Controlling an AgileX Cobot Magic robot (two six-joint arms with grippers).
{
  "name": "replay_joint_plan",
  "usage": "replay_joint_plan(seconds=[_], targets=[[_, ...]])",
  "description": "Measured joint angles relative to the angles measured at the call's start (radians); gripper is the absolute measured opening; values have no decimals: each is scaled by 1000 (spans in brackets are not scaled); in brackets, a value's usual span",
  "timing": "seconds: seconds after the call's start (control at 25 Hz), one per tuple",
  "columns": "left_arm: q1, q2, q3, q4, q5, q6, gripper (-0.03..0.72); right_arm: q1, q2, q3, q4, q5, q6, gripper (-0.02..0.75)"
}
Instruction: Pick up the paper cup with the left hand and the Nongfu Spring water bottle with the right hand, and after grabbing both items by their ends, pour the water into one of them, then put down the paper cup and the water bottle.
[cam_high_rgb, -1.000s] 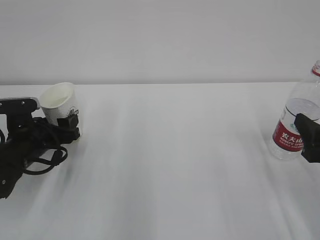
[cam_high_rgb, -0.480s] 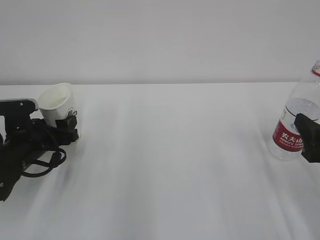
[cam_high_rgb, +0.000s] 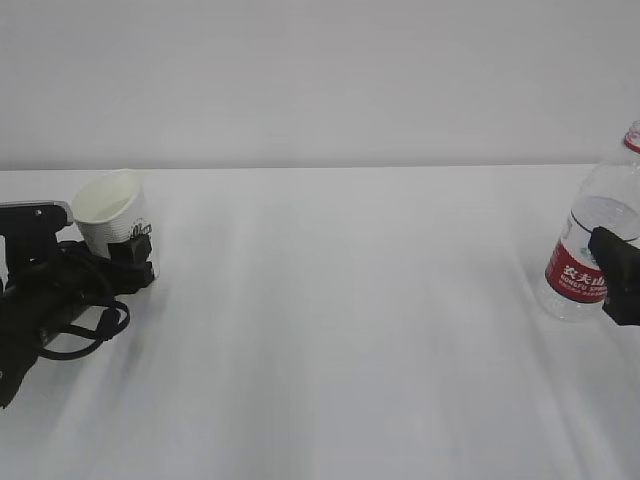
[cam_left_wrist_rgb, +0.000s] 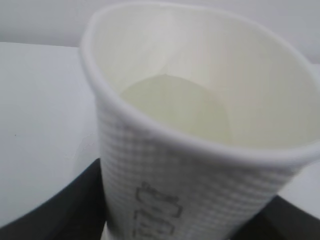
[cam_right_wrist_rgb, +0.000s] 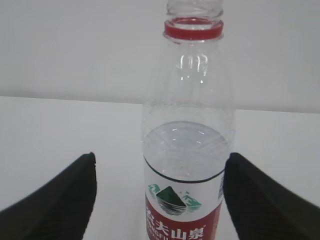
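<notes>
The black left pincer (cam_high_rgb: 125, 252) is clamped on the small white paper cup with dark print (cam_high_rgb: 117, 222), low on its sides, and the cup leans a little at the far left of the white tabletop (cam_high_rgb: 340, 330). The cup looks dry inside. The black right pincer (cam_high_rgb: 618, 285) has its fingers (cam_right_wrist_rgb: 60, 192) apart, one on each side of the tall clear plastic water bottle with the red label (cam_right_wrist_rgb: 186, 150), not squeezing yet. The bottle stands at the far right with water (cam_right_wrist_rgb: 182, 152) in it. Gripping the bottle, lifting, pouring and putting down are all left to do
</notes>
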Motion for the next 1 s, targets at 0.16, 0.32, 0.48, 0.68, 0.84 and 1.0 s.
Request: replay_joint_plan(seconds=[0.16,0.32,0.48,0.68,0.84,1.0], targets=[[0,0,0,0,0,0,481,0,0,0,0,0,0,593],[0,0,0,0,0,0,515,0,0,0,0,0,0,593],[0,0,4,-2,2,0,556,0,0,0,0,0,0,592],[0,0,20,-2,-7,1,586,0,0,0,0,0,0,592],[0,-3,26,-2,-11,2,602,0,0,0,0,0,0,592],[0,-5,28,-4,-10,2,611,0,0,0,0,0,0,592]])
